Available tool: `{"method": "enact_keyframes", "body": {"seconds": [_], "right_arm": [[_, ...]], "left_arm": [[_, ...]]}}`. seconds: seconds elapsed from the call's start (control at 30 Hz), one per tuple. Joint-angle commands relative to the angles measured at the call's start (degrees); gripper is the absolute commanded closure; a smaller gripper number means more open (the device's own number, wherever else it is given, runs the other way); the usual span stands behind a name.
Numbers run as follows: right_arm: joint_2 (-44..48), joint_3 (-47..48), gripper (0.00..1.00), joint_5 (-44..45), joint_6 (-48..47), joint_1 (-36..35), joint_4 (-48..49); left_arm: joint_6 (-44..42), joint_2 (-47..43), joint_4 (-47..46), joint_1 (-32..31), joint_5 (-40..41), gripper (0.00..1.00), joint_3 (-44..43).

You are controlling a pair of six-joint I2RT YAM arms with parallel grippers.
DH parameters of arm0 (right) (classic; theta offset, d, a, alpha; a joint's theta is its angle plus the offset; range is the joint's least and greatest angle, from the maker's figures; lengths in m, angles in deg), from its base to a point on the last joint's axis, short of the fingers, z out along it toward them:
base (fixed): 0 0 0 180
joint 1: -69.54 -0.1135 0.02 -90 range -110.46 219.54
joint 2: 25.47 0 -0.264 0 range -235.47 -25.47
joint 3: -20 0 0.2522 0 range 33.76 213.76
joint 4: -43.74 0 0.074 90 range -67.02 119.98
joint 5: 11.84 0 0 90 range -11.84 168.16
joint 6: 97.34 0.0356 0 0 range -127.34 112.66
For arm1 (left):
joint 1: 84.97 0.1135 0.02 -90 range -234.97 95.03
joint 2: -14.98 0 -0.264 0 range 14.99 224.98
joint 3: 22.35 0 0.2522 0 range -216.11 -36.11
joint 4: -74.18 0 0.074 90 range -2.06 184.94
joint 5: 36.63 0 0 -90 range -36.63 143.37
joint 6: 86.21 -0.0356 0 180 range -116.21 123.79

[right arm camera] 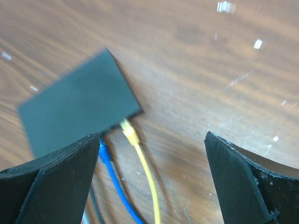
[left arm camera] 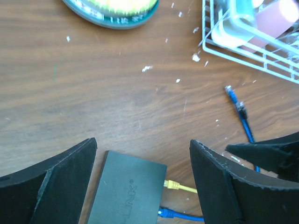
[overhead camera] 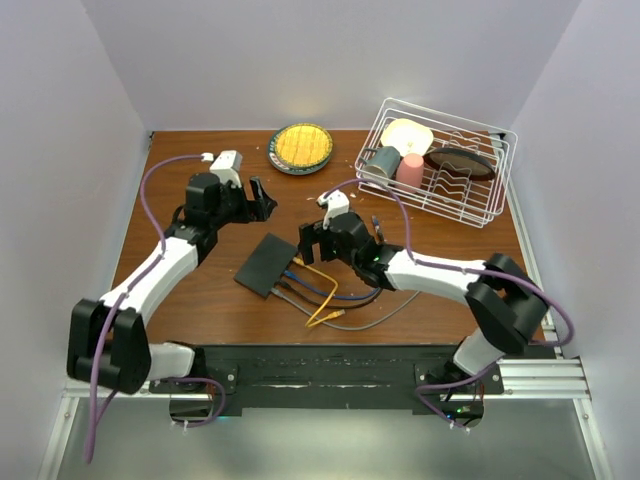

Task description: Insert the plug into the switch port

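step: release after insertion, as judged | switch is set mid-tabletop; yellow plug is seen seated at its 4 o'clock edge | left pincer and right pincer are spread wide, nothing gripped | next: seating is to be checked, cables are to be avoided on retreat

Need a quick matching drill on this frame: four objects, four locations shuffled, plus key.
Objects:
1. flat black rectangular switch box
2. yellow cable plug
3. round yellow-centred plate
4. pink cup

Locations:
A. inside the white wire rack
B. middle of the brown wooden table
C. at the box's port edge
D. far side of the table, left of the rack

Pairs: 1-B, 2-C, 3-D, 4-A
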Motion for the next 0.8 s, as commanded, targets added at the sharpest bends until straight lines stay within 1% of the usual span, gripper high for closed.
{"method": "enact_keyframes", "body": {"seconds": [0.0,0.33,0.43,0.6,0.77], "right_arm": [[8.3,-1.0,0.01,2.7,-1.7,0.0,0.3],[25.1,-4.3,0.02,4.8,-5.1,0.0,-1.0],[28.7,-5.2,0.02,5.4,-7.4,0.0,-2.4],[31.8,-4.9,0.02,5.1,-11.4,0.0,-5.5],[36.4,-6.5,0.01,5.3,-13.0,0.0,-3.2]], "left_arm": [[-0.4,-6.1,-4.5,-0.4,2.3,0.13,3.4],[-0.2,-13.0,-5.7,-0.4,1.5,0.11,4.3],[-0.8,-15.0,-6.1,-0.4,1.0,0.1,4.6],[-0.5,-16.7,-7.6,-0.4,0.3,0.09,5.4],[-0.8,-18.4,-8.0,-0.4,0.7,0.05,5.8]]}}
